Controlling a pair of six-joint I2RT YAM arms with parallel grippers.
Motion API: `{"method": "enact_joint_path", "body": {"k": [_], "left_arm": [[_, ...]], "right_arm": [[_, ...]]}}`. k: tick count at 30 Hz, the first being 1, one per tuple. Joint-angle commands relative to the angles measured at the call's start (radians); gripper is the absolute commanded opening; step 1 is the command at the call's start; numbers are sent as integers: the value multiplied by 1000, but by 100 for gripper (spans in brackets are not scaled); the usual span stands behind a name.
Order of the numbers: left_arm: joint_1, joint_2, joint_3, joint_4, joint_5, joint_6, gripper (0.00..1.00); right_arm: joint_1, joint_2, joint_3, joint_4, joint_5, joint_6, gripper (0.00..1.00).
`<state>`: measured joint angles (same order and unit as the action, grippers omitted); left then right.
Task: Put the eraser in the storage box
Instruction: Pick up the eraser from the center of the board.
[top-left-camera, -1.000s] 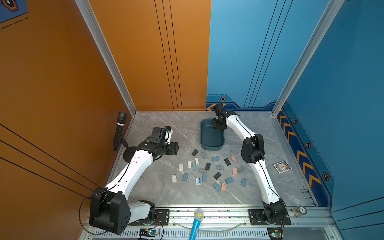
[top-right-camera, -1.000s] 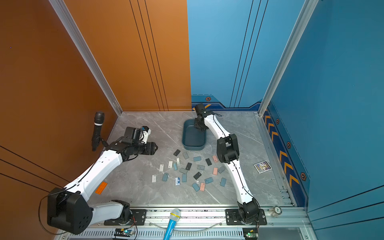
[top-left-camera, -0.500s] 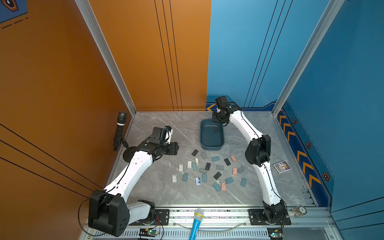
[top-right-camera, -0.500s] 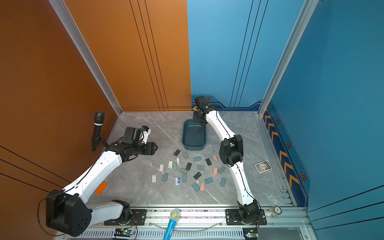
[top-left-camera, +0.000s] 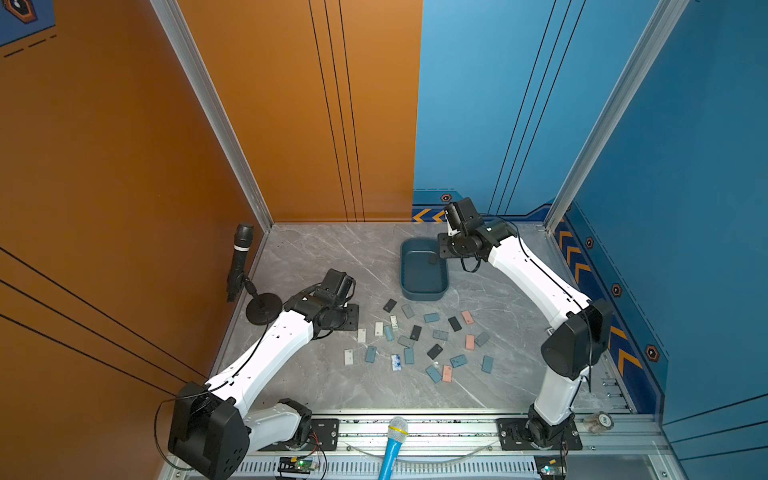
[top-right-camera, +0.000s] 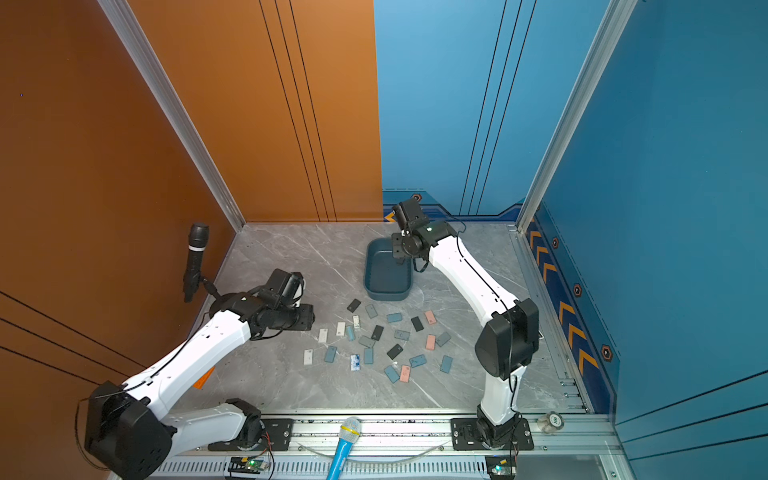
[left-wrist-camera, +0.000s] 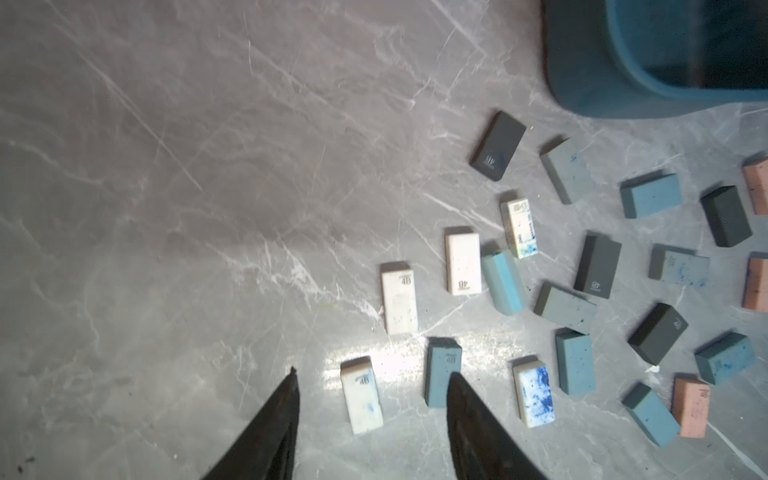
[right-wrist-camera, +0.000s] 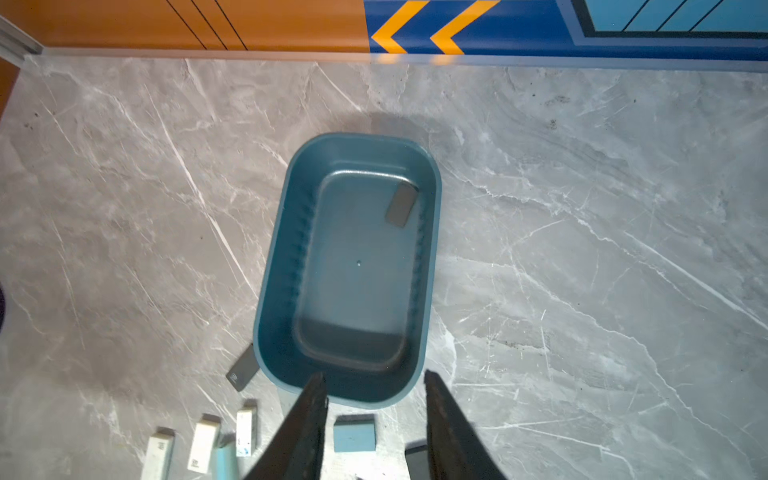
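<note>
Teal plastic, low-walled and open at the top, the box sits at the far middle of the counter. It lies just beyond the scatter of loose erasers, so each carry is short. One dark eraser lies flat on the box floor toward the far right corner, and I judge that one delivered.

The right fingers hang over the box's right side, parted with nothing between them. That pose suits letting a piece fall inside rather than pressing it down.

At the left edge of the scatter the left fingers are also apart and empty, pointing down at the counter. In the wrist view a white eraser lies lengthwise between their tips, with a blue eraser just beside it. The white one is probably the next pick, and the fingers look clear above it, not yet around it.
</note>
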<state>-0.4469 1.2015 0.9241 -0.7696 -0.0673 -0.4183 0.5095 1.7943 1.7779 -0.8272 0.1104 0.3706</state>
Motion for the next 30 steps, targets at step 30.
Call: {"method": "enact_joint_path", "body": {"k": [30], "left_arm": [[-161, 133, -184, 23, -22, -484, 58]], "right_arm": [[-94, -458, -622, 243, -1, 98, 42]]}}
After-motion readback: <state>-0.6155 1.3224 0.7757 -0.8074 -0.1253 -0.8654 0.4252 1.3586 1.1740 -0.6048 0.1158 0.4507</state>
